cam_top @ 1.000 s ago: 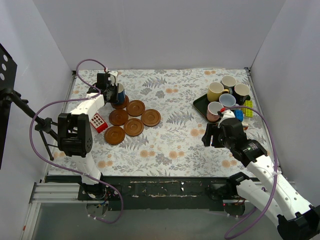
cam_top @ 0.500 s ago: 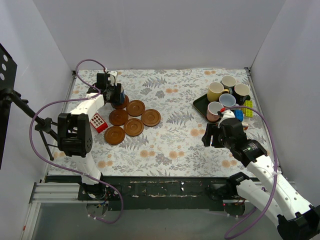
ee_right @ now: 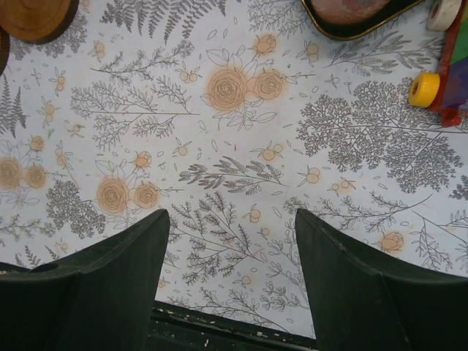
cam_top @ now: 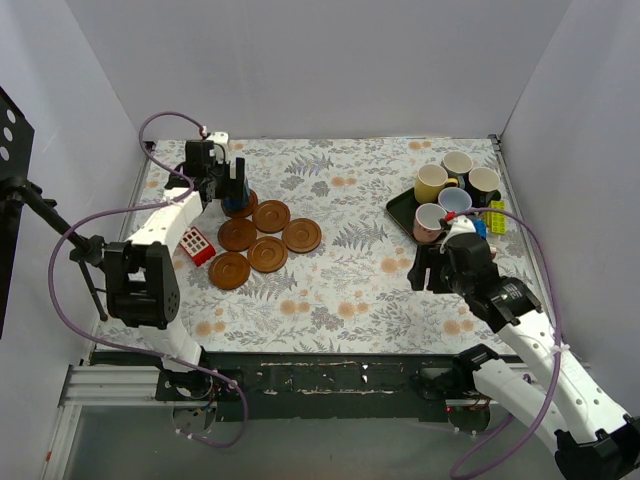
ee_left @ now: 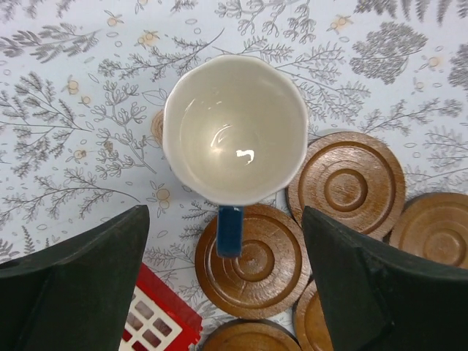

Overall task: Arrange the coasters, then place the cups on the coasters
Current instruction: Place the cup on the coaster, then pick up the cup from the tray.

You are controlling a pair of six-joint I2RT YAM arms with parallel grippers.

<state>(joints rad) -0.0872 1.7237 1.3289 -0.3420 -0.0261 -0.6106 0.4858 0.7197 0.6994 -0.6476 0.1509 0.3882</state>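
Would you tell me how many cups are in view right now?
6. Five grouped at the green tray, right side: yellow, cream, dark, light blue, pink. One dark blue cup stands on a coaster at left.

One cup (ee_left: 234, 139) seemingly sits on the rear-left coaster (cam_top: 243, 211); the other cups (cam_top: 455, 200) stand in the tray (cam_top: 396, 207) rightward.

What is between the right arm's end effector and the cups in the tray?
Nothing visible. Only flowery tablecloth lies between the open right end effector and the dark green rectangular tray. The pink ceramic cup stands nearest; the colourful toy blocks sit off to one side.
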